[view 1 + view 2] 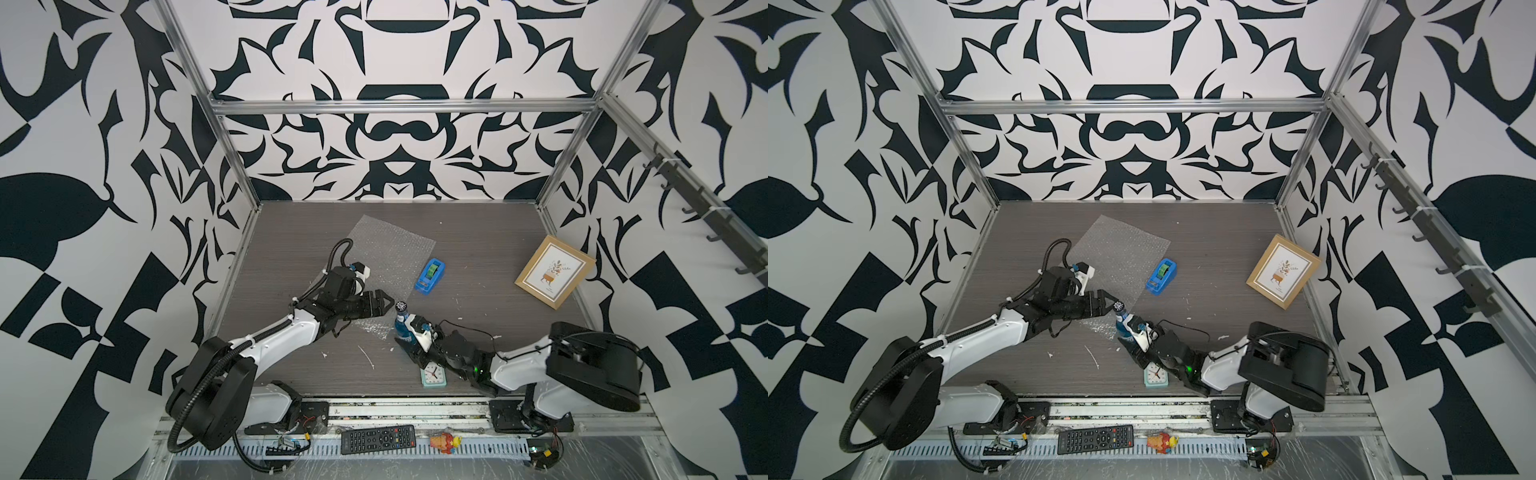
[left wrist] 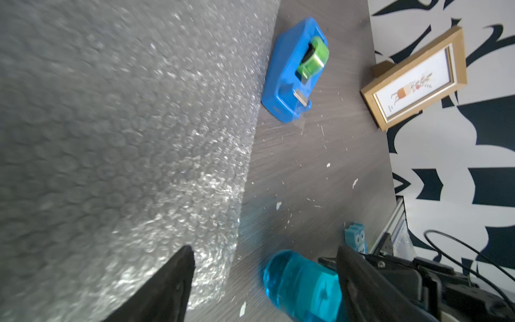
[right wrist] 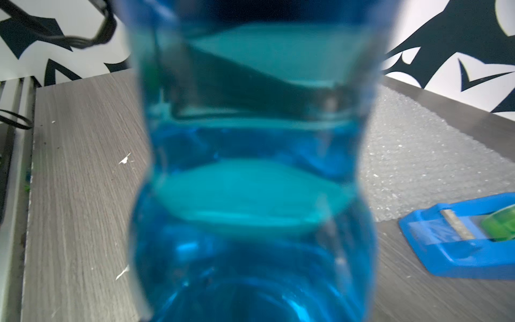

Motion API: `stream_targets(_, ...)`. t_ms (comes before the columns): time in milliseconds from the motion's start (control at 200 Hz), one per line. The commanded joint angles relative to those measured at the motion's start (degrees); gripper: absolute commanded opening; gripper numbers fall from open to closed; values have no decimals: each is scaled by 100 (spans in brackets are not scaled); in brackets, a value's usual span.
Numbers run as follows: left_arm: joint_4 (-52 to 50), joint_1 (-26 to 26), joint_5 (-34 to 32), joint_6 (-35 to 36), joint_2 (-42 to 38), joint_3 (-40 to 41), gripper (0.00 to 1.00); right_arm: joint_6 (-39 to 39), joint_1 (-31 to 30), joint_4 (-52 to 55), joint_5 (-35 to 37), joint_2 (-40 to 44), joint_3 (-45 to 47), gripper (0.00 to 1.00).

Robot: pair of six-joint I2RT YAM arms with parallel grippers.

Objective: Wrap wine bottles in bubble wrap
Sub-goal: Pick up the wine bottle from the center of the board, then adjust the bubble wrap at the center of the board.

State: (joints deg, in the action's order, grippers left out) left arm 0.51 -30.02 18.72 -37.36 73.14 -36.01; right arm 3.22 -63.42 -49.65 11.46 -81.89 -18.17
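The right hand [image 1: 409,338] reaches in from the near right of the table [image 1: 478,249] and sits at the lower body of the wine bottle [image 1: 402,328]. Its jaws are hidden by the bottle and its own wrist in both top views. The right wrist view is filled with blurred blue glass, and the hand has clamped the bottle. The bottle is roughly upright, black cap uppermost. Its base is hidden, so I cannot tell whether it stands on the table. It is just beside the near corner of the bubble wrap [image 1: 390,249], off the sheet.

The left hand [image 1: 384,302] hangs low over the near end of the bubble wrap, jaws spread wide and gripping nothing. In the left wrist view its black fingers [image 2: 172,278] stand far apart, with the sheet's edge, bare table and the blue bottle between them. Its tips are just beside the bottle's cap.

The bubble wrap lies flat, running diagonally toward the back. A blue tape dispenser [image 1: 429,276] with a green roll sits just beside its right edge. A wooden picture frame [image 1: 555,271] is near the right wall. A small alarm clock [image 1: 433,376] lies under the right arm near the front edge. A black remote control [image 1: 378,438] and a toy figure [image 1: 444,441] rest on the rail in front of the table.
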Motion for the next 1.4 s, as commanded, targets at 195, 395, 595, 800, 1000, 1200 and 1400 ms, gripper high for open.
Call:
stream_targets(195,-1975,2398,-384,476,-780,-330,84,-466,1053,6195,-1299,273,-4061,22)
stream_targets(395,-2428,3573,290,830,-295,-577,89,-1051,1269,8977,-1978,-1675,-7022,22)
stream_targets(595,-2471,3677,307,736,384,-671,89,-1259,1251,10431,-2078,-3456,-9217,19)
stream_targets(800,-2491,3672,139,581,967,-805,79,-1316,1173,10924,-1982,-4623,-10517,19)
stream_targets(1000,-2625,3670,-235,400,1551,-1145,70,-1507,1075,11192,-1957,-5272,-11180,19)
stream_targets(1200,-2489,3671,-294,226,2043,-1451,65,-1607,1069,10929,-1936,-5317,-10970,19)
stream_targets(1400,-2359,3670,-143,66,2447,-1589,35,-1825,1071,10701,-1911,-5176,-10563,19)
